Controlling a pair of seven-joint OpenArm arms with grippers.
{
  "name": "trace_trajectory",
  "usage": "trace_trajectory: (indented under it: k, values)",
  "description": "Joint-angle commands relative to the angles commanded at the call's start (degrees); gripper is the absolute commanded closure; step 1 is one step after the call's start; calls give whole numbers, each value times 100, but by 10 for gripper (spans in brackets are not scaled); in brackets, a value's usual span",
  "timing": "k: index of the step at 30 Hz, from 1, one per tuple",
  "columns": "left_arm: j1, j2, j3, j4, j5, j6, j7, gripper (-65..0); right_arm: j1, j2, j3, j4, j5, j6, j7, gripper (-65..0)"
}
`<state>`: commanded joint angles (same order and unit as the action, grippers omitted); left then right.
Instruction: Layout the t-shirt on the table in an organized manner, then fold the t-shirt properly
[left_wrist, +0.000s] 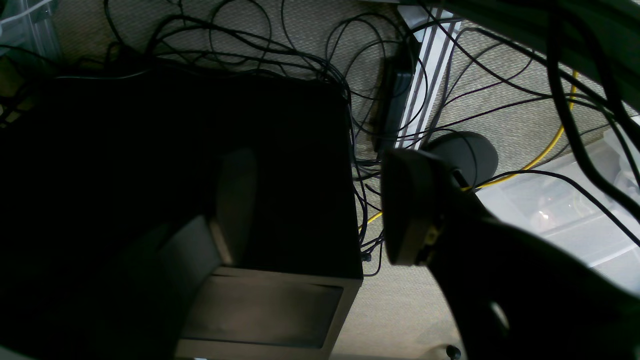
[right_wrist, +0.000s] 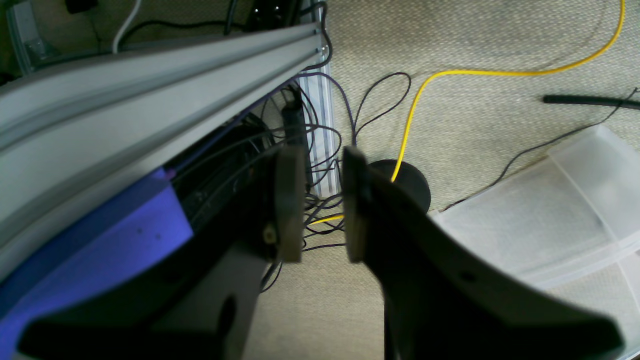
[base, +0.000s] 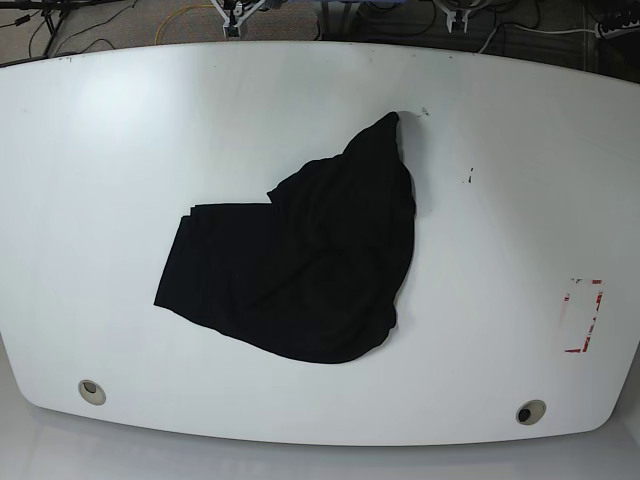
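White table fills the base view, and both arms show small at its top edge. Nearest the camera, along the table's front edge, sit two round grommet holes, one at the left and one at the right. A little farther in on the right, red tape marks frame a small patch. The black shirt lies crumpled around the middle of the table, slightly left of centre. Its left part spreads fairly flat with a straight edge, while the rest is bunched in folds and tapers to a narrow point toward the far edge. A small dark speck sits on the white surface to the right of that point, apart from the cloth. Beyond the far edge, cables lie on the floor.

Both wrist cameras look down at a woven beige floor. In the right wrist view, the right gripper has its two pads facing each other with a narrow gap between them and nothing in it. Past it, a yellow cable curves over the floor, a clear plastic bin sits to the right, and a grey metal rail crosses on the left.

In the left wrist view, one finger of the left gripper shows clearly; the other seems lost in the dark mass at left, so its opening cannot be judged. Tangled black cables spread over the floor behind.
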<state>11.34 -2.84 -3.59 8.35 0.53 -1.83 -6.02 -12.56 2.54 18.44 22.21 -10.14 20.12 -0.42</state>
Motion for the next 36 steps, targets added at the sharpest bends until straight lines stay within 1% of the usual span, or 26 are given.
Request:
trace_trajectory:
  k: [2,6,8,10,14,16,17,32,33,36]
  values:
    - [14,7,5,14,-11,-6,-66,-258,14,6,0,-7,7,-7,-2,-123]
    - [31,1,-13,48,-36,4,-220,-119,20,3,0,-15,6,-22,-15,-124]
    - [38,-1,-6,54,-54,-3,-296,-66,10,5,-9,1,3,-23,-22,-124]
    - [60,-5,-5,72,-75,-9,-398,-27,1,3,-5,-1,-6,-31,-15,-125]
    - [94,1,2,50,-79,7,-506,-22,17,-2,-9,0,3,-29,-14,-123]
    - [82,-32,-13,128,-58,-3,-545,-23,17,-14,-16,-57,-45,-60,64,-122]
    - [-13,-54,-6,14,13,-15,-414,-43,39,-100,-3,-81,-36,-100,108,-128]
    - [4,-63,-6,23,13,-15,-431,-43,21,-100,-3,-46,-45,-100,108,-124]
    - [13,-63,-6,23,13,-15,-431,-43,12,-100,-3,-46,-45,-100,126,-124]
    - [22,-63,-15,31,4,-15,-475,-43,-32,-100,-3,-46,-45,-100,416,-122]
